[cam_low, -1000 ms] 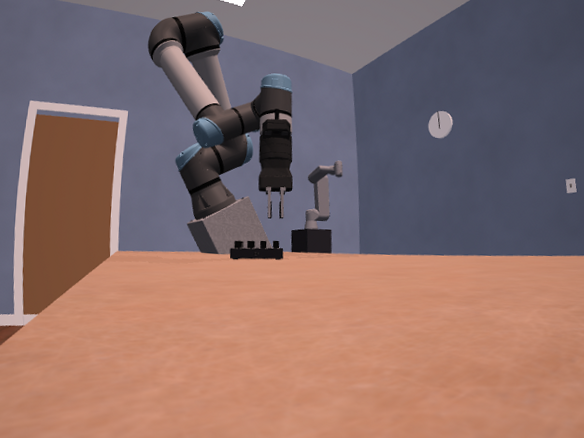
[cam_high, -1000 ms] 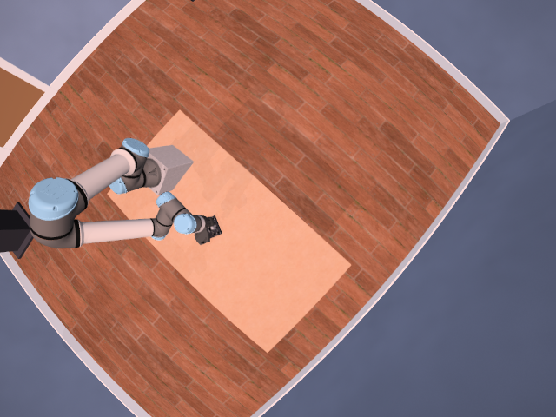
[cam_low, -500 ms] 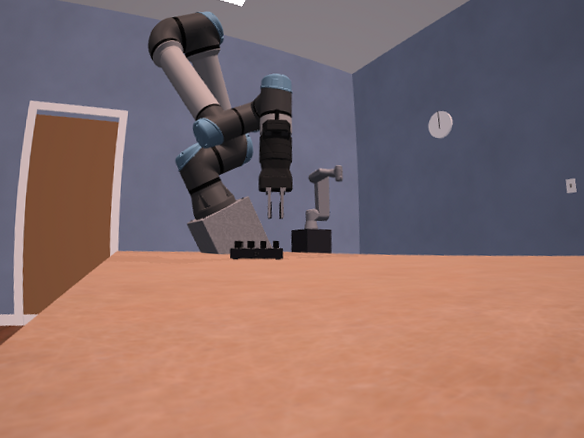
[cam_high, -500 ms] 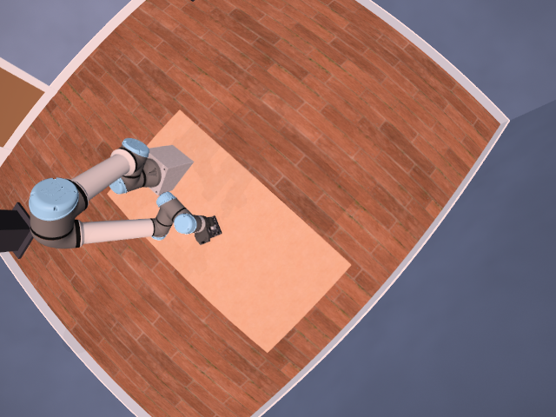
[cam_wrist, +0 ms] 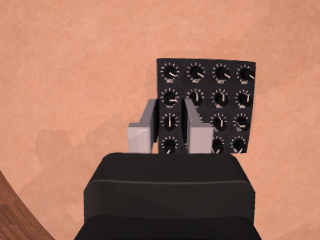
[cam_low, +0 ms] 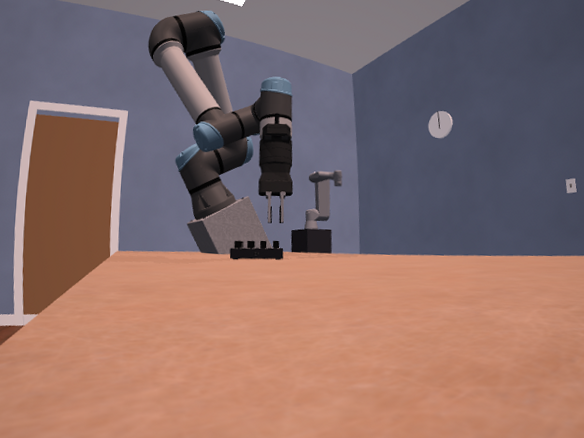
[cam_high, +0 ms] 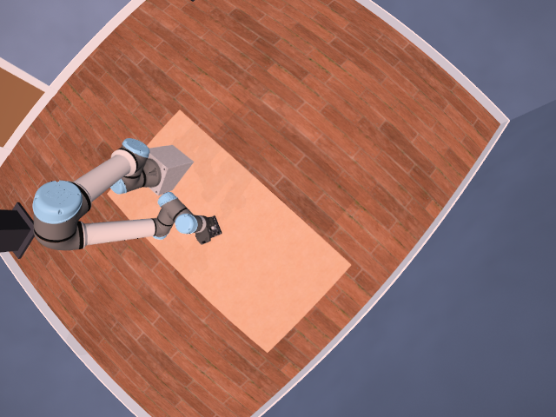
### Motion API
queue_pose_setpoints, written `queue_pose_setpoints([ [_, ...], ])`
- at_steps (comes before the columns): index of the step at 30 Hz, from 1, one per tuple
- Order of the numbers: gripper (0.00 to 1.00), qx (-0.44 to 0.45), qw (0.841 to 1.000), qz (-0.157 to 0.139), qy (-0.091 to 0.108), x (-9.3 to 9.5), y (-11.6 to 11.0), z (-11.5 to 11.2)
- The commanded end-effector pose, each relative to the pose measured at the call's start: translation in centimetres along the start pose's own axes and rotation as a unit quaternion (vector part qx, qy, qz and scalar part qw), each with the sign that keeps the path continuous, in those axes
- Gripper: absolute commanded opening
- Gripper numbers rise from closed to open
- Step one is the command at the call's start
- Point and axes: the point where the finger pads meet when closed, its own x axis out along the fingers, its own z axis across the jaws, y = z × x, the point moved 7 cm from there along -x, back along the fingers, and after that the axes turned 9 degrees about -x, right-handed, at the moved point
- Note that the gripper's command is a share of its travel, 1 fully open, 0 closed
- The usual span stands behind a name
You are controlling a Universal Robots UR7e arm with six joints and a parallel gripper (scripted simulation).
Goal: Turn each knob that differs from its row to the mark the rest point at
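Observation:
The black knob box (cam_high: 215,220) (cam_low: 256,254) (cam_wrist: 208,85) stands on the table. In the wrist view its rear is at the top. Row A knobs all point lower right. B1 (cam_wrist: 170,97) points right; B2, B3 and B4 point roughly up. C1 (cam_wrist: 170,122) points up, C3 (cam_wrist: 220,122) up and slightly left, C4 (cam_wrist: 242,123) to the left or lower left. D1, D3 and D4 point lower left. C2 and D2 are mostly hidden by the right finger. My gripper (cam_low: 275,221) (cam_wrist: 170,112) is partly open and empty, above the box, its fingers either side of C1 in the wrist view.
The table (cam_high: 269,274) (cam_low: 293,351) extends around the box. The arm's grey slanted base block (cam_high: 173,168) (cam_low: 234,225) stands at one end of the table. A second, smaller arm (cam_low: 322,198) stands on a dark pedestal in the background.

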Motion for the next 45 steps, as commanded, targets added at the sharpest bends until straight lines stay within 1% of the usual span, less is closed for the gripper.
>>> queue_pose_setpoints([
  [1,0.46,0.0,1.0,0.001,0.0,0.6,0.0,0.0],
  [23,0.46,0.0,1.0,0.001,0.0,3.0,0.1,0.0],
  [45,0.46,0.0,1.0,0.001,0.0,3.3,0.1,0.0],
])
